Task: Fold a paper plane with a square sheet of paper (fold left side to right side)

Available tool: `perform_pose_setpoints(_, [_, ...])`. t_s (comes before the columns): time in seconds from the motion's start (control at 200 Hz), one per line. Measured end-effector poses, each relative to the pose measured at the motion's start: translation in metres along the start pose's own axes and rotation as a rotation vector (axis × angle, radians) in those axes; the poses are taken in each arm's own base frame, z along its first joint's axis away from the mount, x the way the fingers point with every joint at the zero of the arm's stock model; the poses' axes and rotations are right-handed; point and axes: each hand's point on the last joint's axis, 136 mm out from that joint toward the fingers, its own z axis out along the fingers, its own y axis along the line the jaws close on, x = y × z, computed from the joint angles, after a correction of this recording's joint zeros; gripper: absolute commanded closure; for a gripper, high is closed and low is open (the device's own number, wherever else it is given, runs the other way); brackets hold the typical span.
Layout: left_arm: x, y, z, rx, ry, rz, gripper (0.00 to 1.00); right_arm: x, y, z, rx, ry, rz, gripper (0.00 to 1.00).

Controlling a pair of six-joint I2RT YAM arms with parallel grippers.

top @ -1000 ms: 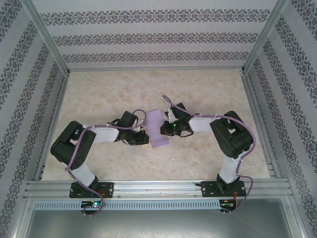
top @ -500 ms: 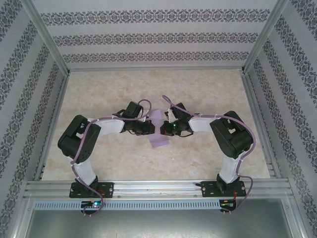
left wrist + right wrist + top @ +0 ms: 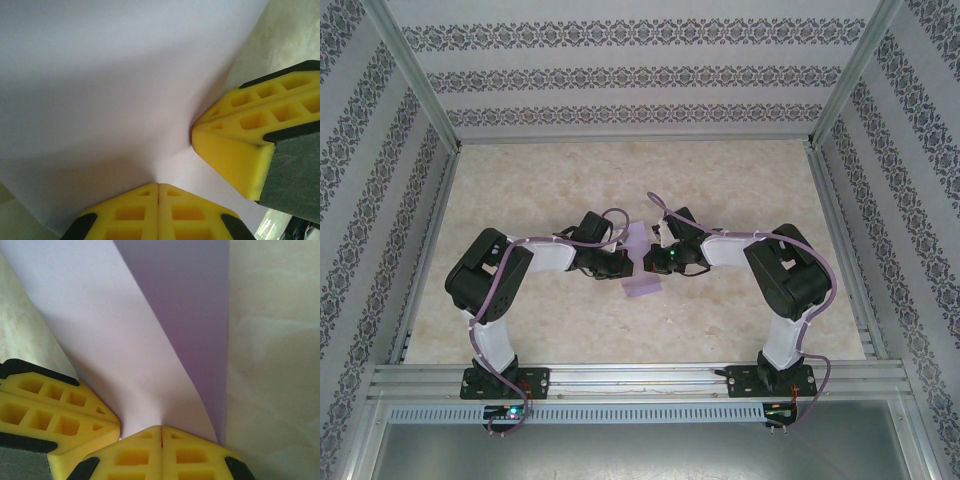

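The square sheet of paper is pale lavender and stands bent up off the table between the two arms. My left gripper is shut on its edge. In the left wrist view the jaws meet with the sheet pinched between them. My right gripper is shut on the same sheet right beside it. The right wrist view has its jaws closed on the paper, with a darker lower layer beneath. The two grippers' yellow fingers nearly touch each other. I see no paper plane shape.
The marble-patterned table spreads around the paper. Patterned walls with metal frame posts close in the left, right and back. A metal rail carrying both arm bases runs along the near edge.
My left arm has swung right, carrying its edge of the paper over to the right gripper. The sheet looks narrower and more bent. The right arm has not moved.
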Motion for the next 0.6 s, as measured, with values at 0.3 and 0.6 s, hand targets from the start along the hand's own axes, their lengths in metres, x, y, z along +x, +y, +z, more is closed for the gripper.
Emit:
perform_pose_setpoints(0.3, [0.000,0.001,0.000,-0.003,-0.002,0.004,0.95,-0.015,0.015,-0.009,-0.023,-0.023,-0.011,1.00])
perform_pose_setpoints(0.6, [0.000,0.001,0.000,-0.003,-0.001,0.004,0.95,-0.040,0.036,-0.016,-0.073,-0.072,-0.044,1.00])
